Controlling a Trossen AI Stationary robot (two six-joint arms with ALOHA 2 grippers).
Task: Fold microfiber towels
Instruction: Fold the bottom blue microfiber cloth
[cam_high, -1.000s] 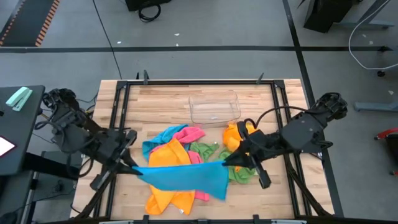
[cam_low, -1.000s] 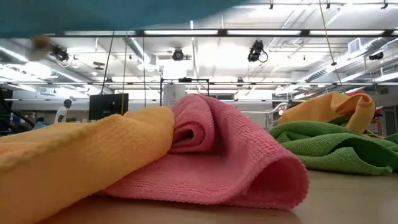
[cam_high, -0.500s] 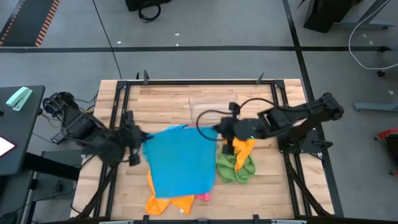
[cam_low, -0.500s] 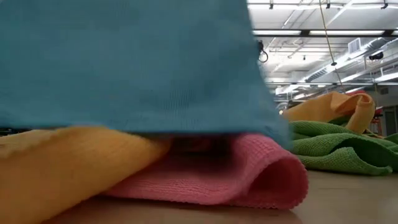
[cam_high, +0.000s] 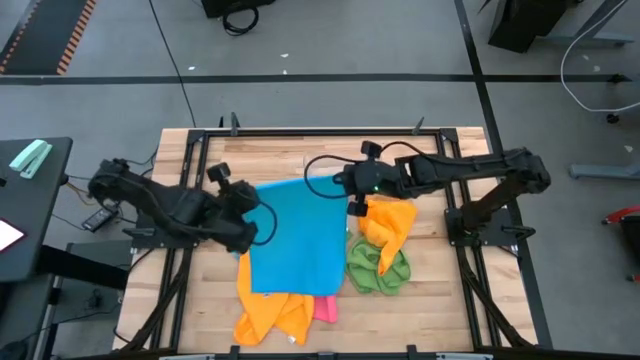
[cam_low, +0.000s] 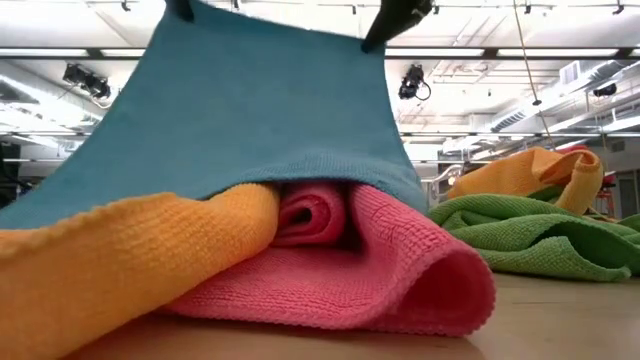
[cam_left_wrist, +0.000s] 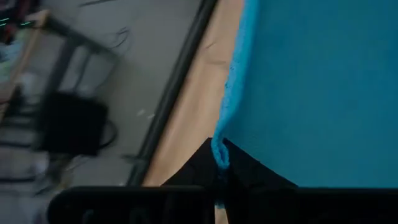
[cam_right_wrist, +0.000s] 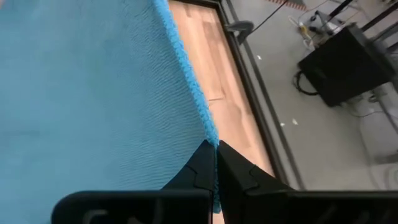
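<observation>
A blue towel (cam_high: 297, 240) is stretched between my two grippers and slopes down toward the near edge. Its near hem (cam_low: 250, 185) lies on a heap made of an orange towel (cam_low: 120, 250) and a pink towel (cam_low: 380, 270). My left gripper (cam_high: 248, 205) is shut on the towel's far left corner. My right gripper (cam_high: 350, 188) is shut on the far right corner. A second orange towel (cam_high: 390, 225) lies on a green towel (cam_high: 380, 268) to the right of the blue one. My left gripper pinches the blue towel's far left corner (cam_left_wrist: 219, 154) between its two shut fingers, coming slantwise down from the table's left side. The corner is lifted clear of the table. The cloth runs taut from there to the other corner. My right gripper pinches the far right corner (cam_right_wrist: 211, 138) between its two shut fingers, slanting down from the table's right side. That corner is held up as well. The towel hangs from it as a flat sheet, with its near hem on the heap.
A clear plastic tray (cam_high: 320, 165) stands just beyond the blue towel's far edge, partly under the right arm. A black frame (cam_high: 300, 130) borders the wooden tabletop. Bare wood shows at the near right (cam_high: 430, 310).
Both grippers have carried the blue towel from near the front edge toward the far edge and down, tipping over as they went. The towel hung below them as a narrow band. Now it is spread out as a sloping sheet over the orange and pink heap.
</observation>
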